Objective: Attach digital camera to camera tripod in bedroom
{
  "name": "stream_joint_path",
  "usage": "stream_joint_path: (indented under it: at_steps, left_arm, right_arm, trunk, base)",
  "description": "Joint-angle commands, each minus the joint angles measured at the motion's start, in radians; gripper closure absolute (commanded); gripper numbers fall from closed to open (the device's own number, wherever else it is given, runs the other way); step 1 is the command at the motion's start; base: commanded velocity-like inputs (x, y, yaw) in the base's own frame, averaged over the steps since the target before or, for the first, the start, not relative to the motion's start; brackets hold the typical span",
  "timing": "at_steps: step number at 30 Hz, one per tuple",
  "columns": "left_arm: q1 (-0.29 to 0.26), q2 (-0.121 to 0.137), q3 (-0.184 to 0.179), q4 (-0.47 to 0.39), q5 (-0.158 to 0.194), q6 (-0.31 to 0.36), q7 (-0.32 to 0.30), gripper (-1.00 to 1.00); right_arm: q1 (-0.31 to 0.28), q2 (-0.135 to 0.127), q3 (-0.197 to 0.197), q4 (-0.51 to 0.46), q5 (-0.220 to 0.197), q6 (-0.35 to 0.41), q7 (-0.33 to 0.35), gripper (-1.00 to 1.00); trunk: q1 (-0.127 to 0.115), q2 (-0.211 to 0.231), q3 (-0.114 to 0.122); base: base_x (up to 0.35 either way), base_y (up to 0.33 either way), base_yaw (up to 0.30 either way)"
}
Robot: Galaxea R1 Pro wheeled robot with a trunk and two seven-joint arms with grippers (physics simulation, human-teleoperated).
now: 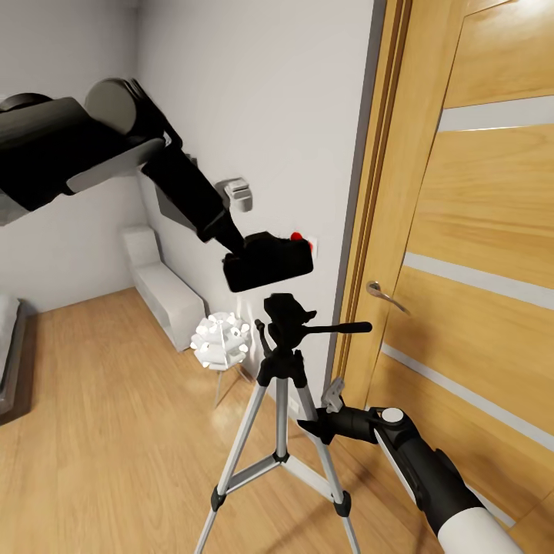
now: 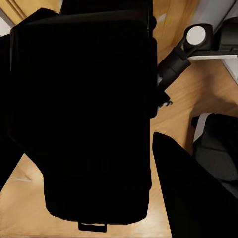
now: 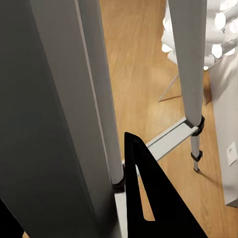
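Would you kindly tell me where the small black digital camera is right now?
In the head view, the small black digital camera is held aloft in the left gripper, just above the black head of the silver-legged tripod, left of the wooden door.

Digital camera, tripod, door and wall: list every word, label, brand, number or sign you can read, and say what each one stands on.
None can be read.
digital camera: black body with a red dot, no lettering visible.
camera tripod: no brand or marks visible.
wooden door: plain pale stripes, no text.
wall plate: too small to tell whether it bears any mark.
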Motion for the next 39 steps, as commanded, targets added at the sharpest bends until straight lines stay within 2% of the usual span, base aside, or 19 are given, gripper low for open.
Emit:
stream_joint_path:
  at_steps: [1,4,12,20,23,29,39]
  left_arm:
    - [-0.004,-0.006,-0.011,0.004,0.001,0.005,-0.003,1.00]
    - [-0.010,-0.024,-0.029,0.019,0.001,0.005,-0.002,1.00]
    - [-0.014,-0.052,-0.042,0.059,0.001,0.005,-0.002,1.00]
    - [-0.015,-0.137,-0.054,0.154,0.002,0.005,-0.002,1.00]
    - [-0.015,-0.157,-0.067,0.176,0.002,0.005,-0.003,1.00]
    - [-0.015,-0.173,-0.089,0.194,0.004,0.005,-0.004,1.00]
    - [-0.014,-0.173,-0.099,0.199,0.008,0.005,-0.005,1.00]
  right_arm:
    - [-0.001,0.000,0.001,-0.002,0.007,0.004,0.003,1.00]
    - [-0.001,0.000,0.001,-0.002,0.007,0.004,0.003,1.00]
    - [-0.001,0.000,0.001,-0.002,0.007,0.004,0.003,1.00]
    - [-0.001,0.000,0.000,-0.002,0.006,0.004,0.003,1.00]
    - [-0.001,0.000,0.000,-0.002,0.006,0.004,0.003,1.00]
    - [-0.001,0.000,-0.001,-0.002,0.006,0.004,0.003,1.00]
    - [-0.001,0.000,0.000,-0.002,0.006,0.004,0.003,1.00]
  trunk:
    - [0.001,-0.002,-0.002]
    - [0.001,-0.002,-0.002]
    - [0.001,-0.002,-0.002]
    - [0.001,-0.002,-0.002]
    - [0.001,-0.002,-0.002]
    - [0.001,-0.002,-0.002]
    - [0.001,-0.002,-0.002]
  base:
    - [0.000,0.000,0.000]
    - [0.000,0.000,0.000]
    - [0.000,0.000,0.000]
    - [0.000,0.000,0.000]
    - [0.000,0.000,0.000]
    - [0.000,0.000,0.000]
    - [0.000,0.000,0.000]
